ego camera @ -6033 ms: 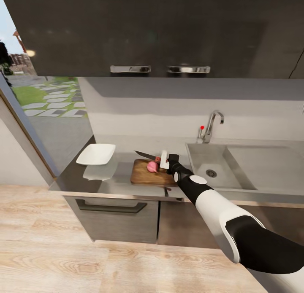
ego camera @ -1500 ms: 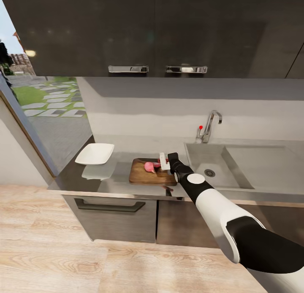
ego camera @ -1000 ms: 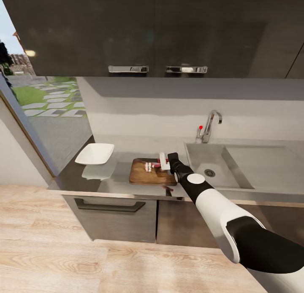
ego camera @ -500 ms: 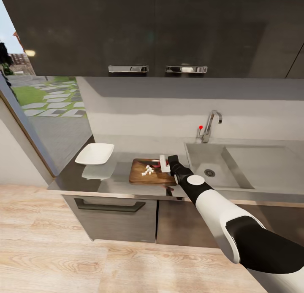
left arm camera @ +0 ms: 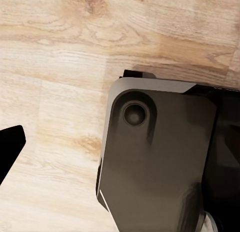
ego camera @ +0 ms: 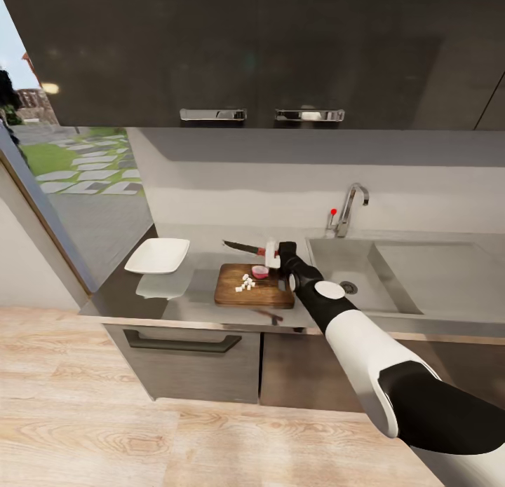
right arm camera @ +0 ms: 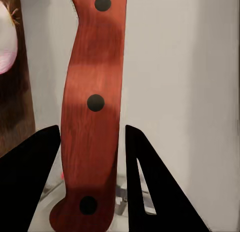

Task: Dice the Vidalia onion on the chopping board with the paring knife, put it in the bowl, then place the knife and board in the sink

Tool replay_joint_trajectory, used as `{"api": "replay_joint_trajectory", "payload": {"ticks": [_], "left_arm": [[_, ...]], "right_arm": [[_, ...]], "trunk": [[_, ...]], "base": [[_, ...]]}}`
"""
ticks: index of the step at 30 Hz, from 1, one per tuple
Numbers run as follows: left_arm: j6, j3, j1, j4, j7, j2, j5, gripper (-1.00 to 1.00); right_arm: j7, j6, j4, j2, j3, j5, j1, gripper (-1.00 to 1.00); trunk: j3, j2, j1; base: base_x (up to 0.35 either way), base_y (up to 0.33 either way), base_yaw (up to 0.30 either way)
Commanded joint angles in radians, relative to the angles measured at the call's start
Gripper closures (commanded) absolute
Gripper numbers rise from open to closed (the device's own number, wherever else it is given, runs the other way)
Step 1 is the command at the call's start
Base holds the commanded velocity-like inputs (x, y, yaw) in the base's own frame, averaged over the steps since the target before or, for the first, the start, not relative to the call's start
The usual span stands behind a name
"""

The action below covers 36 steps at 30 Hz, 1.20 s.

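Counter edge sits nearest, with the chopping board (ego camera: 254, 286) just behind it and bare countertop (ego camera: 182, 294) to its left. On the board: one pink onion piece (ego camera: 260, 271) plus several white dice (ego camera: 245, 283). Right gripper (ego camera: 274, 256) pinches the paring knife (ego camera: 243, 247) above the board's far edge. One bowl (ego camera: 159, 256) far left, sink (ego camera: 393, 277) right. Left gripper (left arm camera: 7, 149): can't tell.

Dark glossy wall cabinets (ego camera: 266, 45) with two chrome handles (ego camera: 214, 114) hang above a pale grey wall (ego camera: 280, 186). Light wood floor (ego camera: 140, 431) below. A window (ego camera: 63, 151) admits daylight, showing lawn and paving.
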Motion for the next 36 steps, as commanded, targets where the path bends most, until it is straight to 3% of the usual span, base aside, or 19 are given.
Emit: {"api": "replay_joint_trajectory", "payload": {"ticks": [1, 14, 19, 26, 36], "left_arm": [[-0.007, -0.007, -0.002, 0.004, 0.001, 0.000, 0.007, -1.00], [-0.007, -0.007, -0.002, 0.004, 0.001, 0.000, 0.007, -1.00], [-0.007, -0.007, -0.002, 0.004, 0.001, 0.001, 0.007, -1.00], [-0.007, -0.007, -0.002, 0.004, 0.001, 0.000, 0.007, -1.00], [-0.007, -0.007, -0.002, 0.004, 0.001, 0.000, 0.007, -1.00]], "right_arm": [[0.006, 0.005, -0.007, 0.000, 0.003, -0.001, -0.001, 1.00], [0.008, 0.005, -0.001, 0.000, 0.008, -0.004, -0.001, 1.00], [0.008, 0.004, 0.066, 0.000, 0.009, 0.001, -0.001, 1.00], [0.008, 0.005, 0.097, 0.000, 0.008, 0.068, -0.001, 1.00], [0.008, 0.005, 0.096, 0.000, 0.004, 0.080, -0.001, 1.00]], "trunk": [[-0.002, -0.002, 0.001], [-0.002, -0.002, 0.001], [-0.002, -0.002, 0.001], [-0.002, -0.002, 0.001], [-0.002, -0.002, 0.001]], "base": [[0.000, 0.000, 0.000], [0.000, 0.000, 0.000], [0.000, 0.000, 0.000], [0.000, 0.000, 0.000], [0.000, 0.000, 0.000]]}}
